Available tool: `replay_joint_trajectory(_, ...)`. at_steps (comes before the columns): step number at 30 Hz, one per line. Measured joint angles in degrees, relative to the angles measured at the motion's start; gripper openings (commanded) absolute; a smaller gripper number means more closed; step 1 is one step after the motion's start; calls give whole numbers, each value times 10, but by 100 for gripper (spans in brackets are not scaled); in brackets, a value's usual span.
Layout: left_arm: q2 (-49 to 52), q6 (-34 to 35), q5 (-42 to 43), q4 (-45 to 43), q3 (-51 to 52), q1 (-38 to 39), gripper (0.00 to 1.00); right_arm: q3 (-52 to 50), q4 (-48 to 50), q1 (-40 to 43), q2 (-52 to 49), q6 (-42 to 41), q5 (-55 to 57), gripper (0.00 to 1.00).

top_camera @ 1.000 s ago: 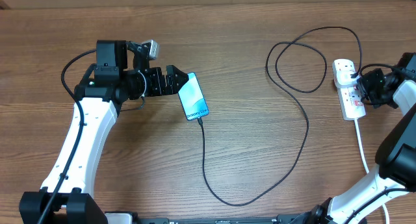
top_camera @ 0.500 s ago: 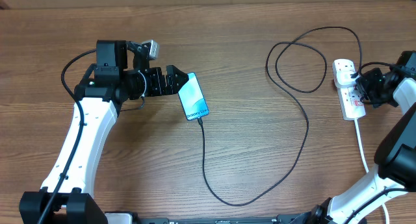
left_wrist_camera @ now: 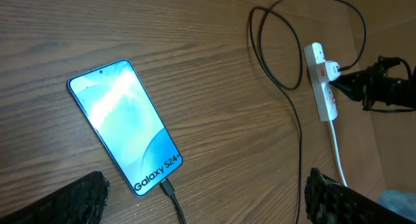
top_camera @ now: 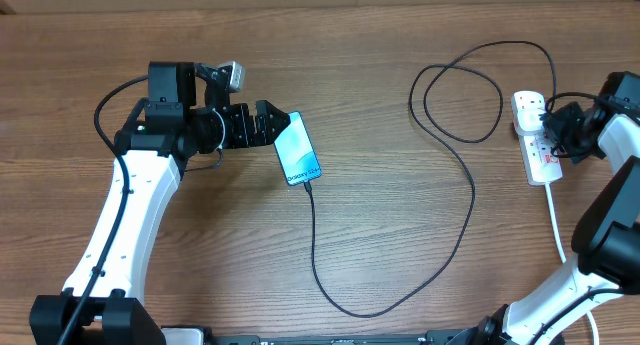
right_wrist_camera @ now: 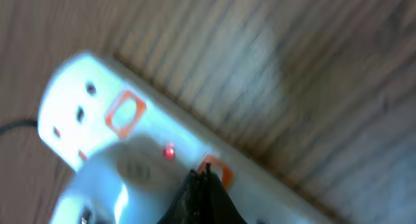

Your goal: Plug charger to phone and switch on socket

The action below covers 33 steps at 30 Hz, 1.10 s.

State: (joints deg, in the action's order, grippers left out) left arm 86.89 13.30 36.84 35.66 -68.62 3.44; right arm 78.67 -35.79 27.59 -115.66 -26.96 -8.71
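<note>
1 socket (top_camera: pixel 536 145) lies at the table's (top_camera: pixel 380 45) right edge, its long axis running far to near. 1 right gripper (top_camera: pixel 553 133), fingers pressed together, points at the switches from the right and is the nearer arm. 1 phone (top_camera: pixel 298 149) lies left of centre, screen lit. 1 charger (top_camera: pixel 470 200) runs from the phone's near end to the socket's far end. 1 left gripper (top_camera: pixel 268 123), fingers apart, hovers well above the phone.

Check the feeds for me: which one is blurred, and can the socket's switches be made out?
Right wrist: motion-blurred and soft throughout, yet the socket shows an orange switch and a small red light. Left wrist: sharp, phone lettering readable. Overhead: sharp, evenly lit, no glare.
</note>
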Motion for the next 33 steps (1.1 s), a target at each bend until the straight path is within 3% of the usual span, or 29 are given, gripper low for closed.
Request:
replay_joint_trajectory(14,0,0,0,0,0,0,100,5,-18,-6,2,3,16,4)
replay_joint_trajectory(23,0,0,0,6,0,0,99,28,-174,-8,28,-36,54,4)
replay_joint_trajectory(28,0,0,0,6,0,0,100,46,-199,4,127,-41,78,4)
replay_joint_trajectory(33,0,0,14,2,0,0,99,71,-191,-26,293,-17,43,4)
